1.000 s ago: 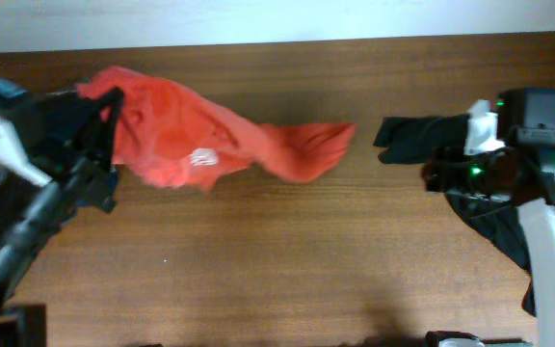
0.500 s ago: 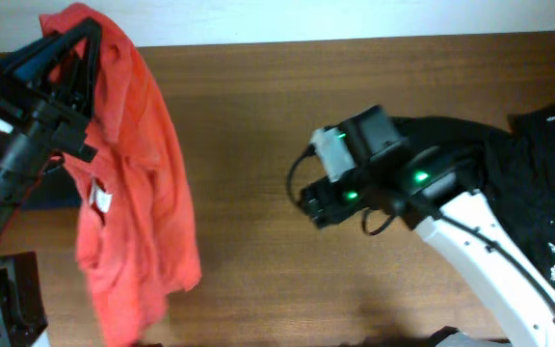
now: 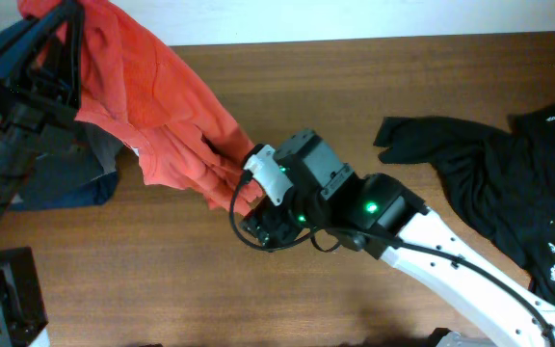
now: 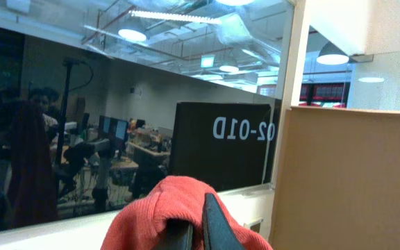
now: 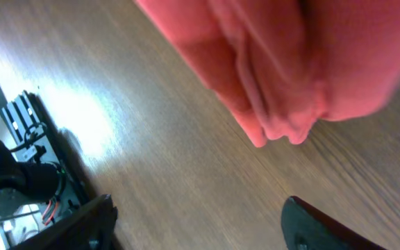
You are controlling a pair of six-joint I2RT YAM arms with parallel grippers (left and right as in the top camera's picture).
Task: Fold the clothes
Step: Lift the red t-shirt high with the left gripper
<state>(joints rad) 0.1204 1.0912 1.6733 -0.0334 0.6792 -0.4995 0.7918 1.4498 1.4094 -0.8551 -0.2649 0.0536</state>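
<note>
Shirt first: the red shirt (image 3: 167, 106) was already held up in the air at the upper left a moment ago. It now hangs from the upper left corner of the overhead frame and drapes diagonally down toward the centre. The left tool (image 4: 196, 222) is clamped narrow on a bunch of its fabric, up off the tabletop. The right arm has swung over from the right edge to the middle. Its right tool (image 5: 198, 201) stands wide and grips nothing, with the shirt's loose lower edge just above it in the wrist view. The black shirt (image 3: 489, 183), which that arm covered a moment ago, lies crumpled and untouched at the right. Folding itself looks not yet begun. The likely step is for the right tool to catch that hanging edge so the shirt can be stretched and laid flat.
</note>
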